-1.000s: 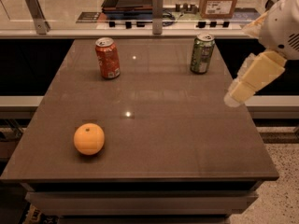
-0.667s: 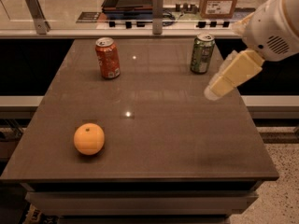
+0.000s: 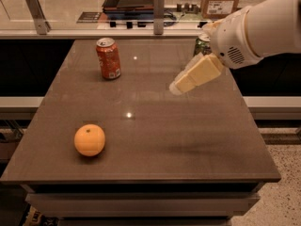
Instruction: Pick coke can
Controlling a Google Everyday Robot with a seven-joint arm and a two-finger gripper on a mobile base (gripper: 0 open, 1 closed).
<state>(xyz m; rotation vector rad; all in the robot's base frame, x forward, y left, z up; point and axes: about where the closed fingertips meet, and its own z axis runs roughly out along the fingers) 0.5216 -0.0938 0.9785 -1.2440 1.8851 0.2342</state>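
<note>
Hovering jaws between coke can (image 3: 108, 58), green can (image 3: 202, 44)

Dark brown worktop (image 3: 155, 145) glinting under overhead light; pale counter (image 3: 66, 13) running behind; speckled floor (image 3: 284, 168) showing right. Gripper (image 3: 181, 85) hovering over worktop's right rear.

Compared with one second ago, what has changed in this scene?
The gripper has moved in over the table, toward the coke can, and the arm now partly hides the green can. Nothing was grasped or released. The coke can, green can and orange stayed in place.
</note>
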